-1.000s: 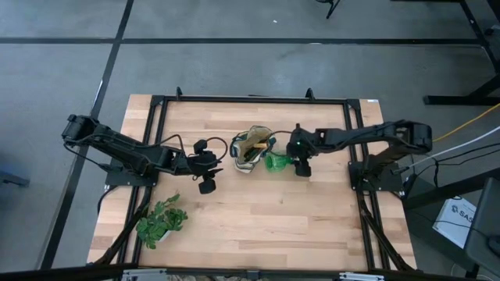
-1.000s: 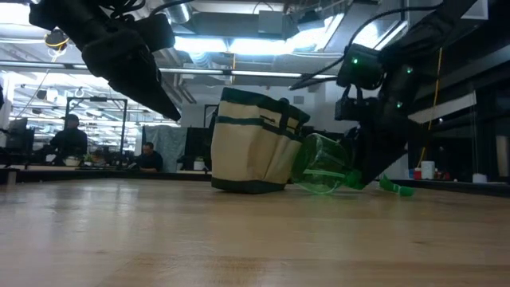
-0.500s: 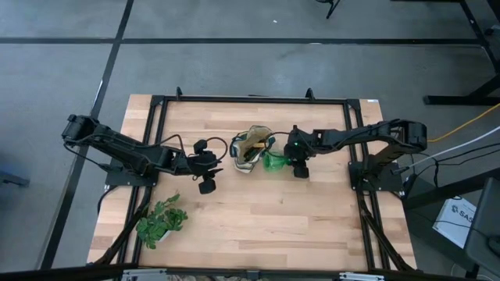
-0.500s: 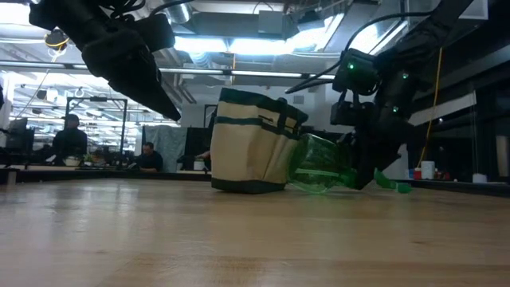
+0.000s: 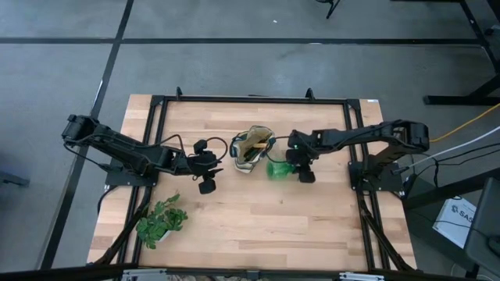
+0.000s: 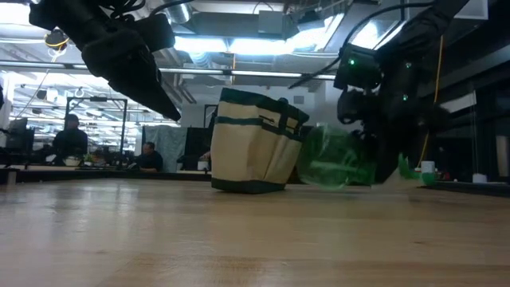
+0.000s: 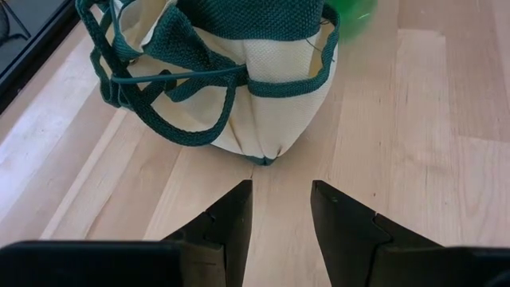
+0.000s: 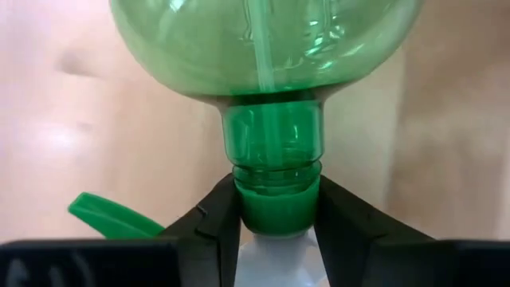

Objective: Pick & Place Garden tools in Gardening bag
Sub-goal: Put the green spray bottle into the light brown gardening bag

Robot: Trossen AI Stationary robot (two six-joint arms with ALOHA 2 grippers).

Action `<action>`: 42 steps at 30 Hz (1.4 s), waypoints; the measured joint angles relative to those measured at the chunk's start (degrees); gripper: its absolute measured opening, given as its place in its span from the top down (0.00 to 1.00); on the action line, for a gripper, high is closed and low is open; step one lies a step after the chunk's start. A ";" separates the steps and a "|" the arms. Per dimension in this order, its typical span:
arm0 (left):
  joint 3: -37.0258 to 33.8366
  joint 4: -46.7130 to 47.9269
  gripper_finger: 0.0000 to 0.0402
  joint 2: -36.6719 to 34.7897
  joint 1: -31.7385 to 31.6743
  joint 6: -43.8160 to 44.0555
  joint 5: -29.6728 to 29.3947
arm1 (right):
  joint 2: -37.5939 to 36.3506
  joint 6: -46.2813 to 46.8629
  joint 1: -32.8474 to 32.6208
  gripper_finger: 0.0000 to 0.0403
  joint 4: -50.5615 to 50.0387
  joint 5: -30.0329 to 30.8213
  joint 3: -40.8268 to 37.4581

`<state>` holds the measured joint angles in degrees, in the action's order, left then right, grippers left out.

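The white and green gardening bag (image 5: 251, 148) stands upright on its base at the table's middle; it also shows in the low view (image 6: 253, 143) and the left wrist view (image 7: 231, 88). The translucent green spray bottle (image 5: 277, 167) lies just right of the bag, its round body (image 8: 263, 48) toward the bag. My right gripper (image 5: 295, 165) is shut on it. My left gripper (image 5: 218, 165) is open and empty, hovering left of the bag with its fingers pointing at it (image 7: 280, 195). The pruning shears do not show plainly. My right gripper pinches the bottle's green neck cap (image 8: 275, 199) between its two fingers, just below the round body. The fingers come from the table's right, slanting down, across the neck. The bottle lies on its side with its body toward the bag; whether it touches the table I cannot tell.
A leafy green plant sprig (image 5: 162, 221) lies near the table's front left. A black frame (image 5: 250, 99) runs around the tabletop. Bare wood lies in front of the bag and bottle. People sit far behind the table (image 6: 70, 139).
My right gripper first pressed the bottle toward the bag, then shut on its neck and swung it a little toward the table's near edge. The bottle's trigger end has risen. The left arm and the bag have stayed still.
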<state>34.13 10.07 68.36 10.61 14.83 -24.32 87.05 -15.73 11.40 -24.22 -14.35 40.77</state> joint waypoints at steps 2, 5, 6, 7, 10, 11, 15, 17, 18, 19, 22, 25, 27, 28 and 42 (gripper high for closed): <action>0.00 0.02 0.69 0.00 0.00 0.00 0.00 | -0.81 -0.99 0.00 0.69 -0.51 -3.15 0.44; 0.00 0.00 0.69 0.00 0.00 0.02 0.00 | -2.50 -1.70 0.02 0.69 -1.56 -7.18 0.67; 0.00 0.00 0.69 0.00 0.00 0.02 0.00 | -3.31 -1.72 0.02 0.69 -1.58 -8.38 0.68; 0.00 0.01 0.69 0.00 0.00 0.02 0.00 | -4.06 -1.75 0.00 0.69 -1.51 -9.14 0.72; 0.00 0.00 0.69 0.00 0.00 0.02 0.00 | -6.22 -1.84 0.01 0.69 -1.11 -9.91 0.77; 0.00 0.00 0.69 0.00 0.00 0.02 0.00 | -6.80 -1.83 0.02 0.69 -0.38 -9.90 0.77; 0.00 -0.02 0.69 0.00 0.00 0.02 0.00 | -8.97 -1.81 0.00 0.69 2.85 -9.90 0.77; 0.00 -0.27 0.69 0.00 0.00 0.02 -0.01 | -9.73 -1.79 0.00 0.69 5.46 -9.90 0.77; 0.00 -0.38 0.69 0.00 0.00 0.02 -0.01 | -9.97 -1.79 -0.02 0.69 7.09 -9.89 0.77; 0.00 -0.48 0.69 0.00 0.00 0.02 0.00 | -10.32 -1.79 -0.09 0.69 8.37 -9.88 0.77; 0.00 -1.16 0.69 0.00 0.00 -0.04 0.00 | -10.78 -1.68 -0.32 0.69 14.94 -9.88 0.77; 0.00 -1.33 0.69 0.00 0.00 -0.06 -0.02 | -11.23 -2.19 -0.37 0.69 21.57 -9.89 0.77; 0.00 -1.33 0.69 0.00 0.00 -0.07 -0.02 | -11.51 -4.16 -0.37 0.69 24.44 -9.88 0.77; 0.00 -1.33 0.69 0.00 0.00 -0.10 -0.02 | -11.57 -5.58 -0.40 0.69 25.78 -9.88 0.77; 0.00 -1.33 0.69 0.00 0.00 -0.13 -0.19 | -11.57 -49.99 -5.71 0.66 40.05 30.94 0.77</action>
<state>34.13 8.73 68.36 10.61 14.70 -24.51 75.48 -65.73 5.68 15.83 16.59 41.54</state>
